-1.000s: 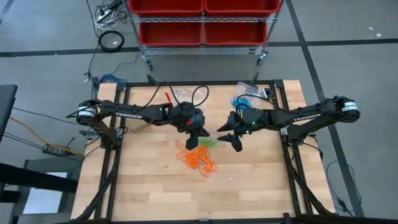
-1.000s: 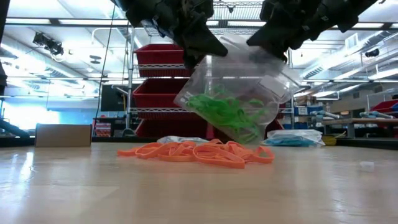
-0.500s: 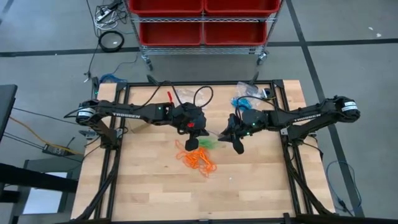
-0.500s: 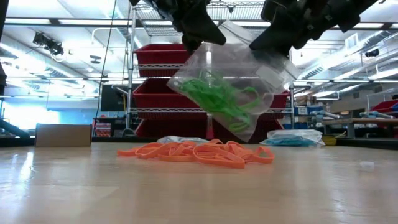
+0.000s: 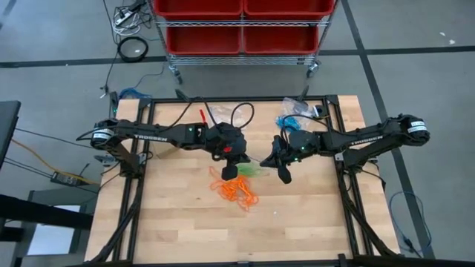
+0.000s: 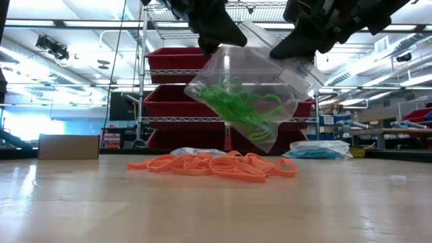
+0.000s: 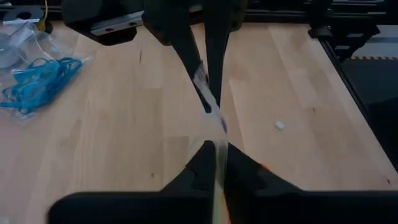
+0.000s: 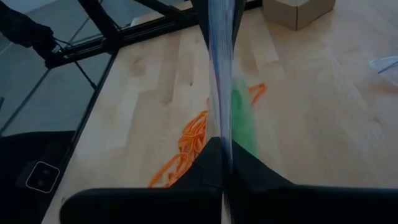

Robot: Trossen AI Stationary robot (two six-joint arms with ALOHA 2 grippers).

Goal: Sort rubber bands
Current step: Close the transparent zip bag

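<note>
A clear plastic bag with green rubber bands inside hangs over the middle of the table, between my two grippers. My left gripper is shut on its left upper corner, and my right gripper is shut on its right upper end. A loose heap of orange rubber bands lies on the wood below, toward the near side. Blue rubber bands lie in another clear bag at the far right. My left gripper pinches the bag's upper edge between its two fingers, slanting down from the table's left. The bag hangs below, clear of the table. My right gripper pinches the bag's opposite upper edge between its two fingers, slanting down from the table's right. The plastic runs stretched between the two holds, with the green bands sagging in its lower part.
A wire rack with red bins stands beyond the far edge. Another clear bag lies at the far middle. A cardboard box stands behind on the left. Black frame rails run along the table's sides. A small white scrap lies on the right.
My right gripper has shut on the bag's right upper edge; a second ago its fingers stood wide apart beside it. My left gripper has risen a little with its corner. The bag now hangs higher and is spread between the two grippers.
</note>
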